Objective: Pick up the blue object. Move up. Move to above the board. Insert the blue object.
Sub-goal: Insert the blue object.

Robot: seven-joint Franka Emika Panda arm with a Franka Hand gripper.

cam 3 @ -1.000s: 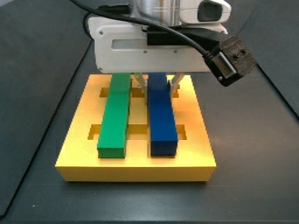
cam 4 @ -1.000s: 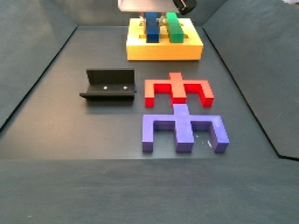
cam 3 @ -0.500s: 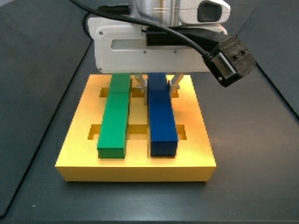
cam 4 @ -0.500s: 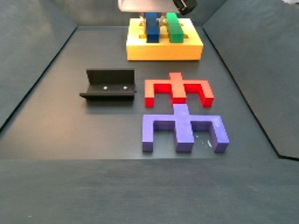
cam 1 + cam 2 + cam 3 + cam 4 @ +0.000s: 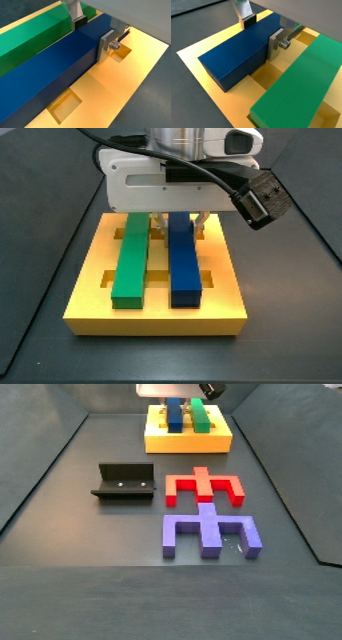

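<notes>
Claw (image 5: pixel 90 31): stands over the middle of the blue object (image 5: pixel 53 65), one silver finger (image 5: pixel 107 44) on each long side. In both wrist views the plates sit at the bar's flanks, so it reads as pinching the bar, though pad contact is too fine to confirm.
Blue object: lies lengthwise in a groove of the board (image 5: pixel 154 320), parallel to and just beside the green bar (image 5: pixel 130 258). It looks seated level, which suggests insertion is done or nearly so.
Why the hold: gripping across the narrow width near the middle keeps the fingers clear of the green bar and lets the bar drop straight along its groove.
Board: yellow, at the far end of the counter (image 5: pixel 80 504) in a side view; open square notches (image 5: pixel 63 106) flank the bar.
Hidden: the wrist housing covers the board's far edge and the fingertips in a side view; groove depth under the bar is unseen.
Elsewhere: fixture (image 5: pixel 123 481), red piece (image 5: pixel 203 485) and purple piece (image 5: pixel 209 533) lie close together.
</notes>
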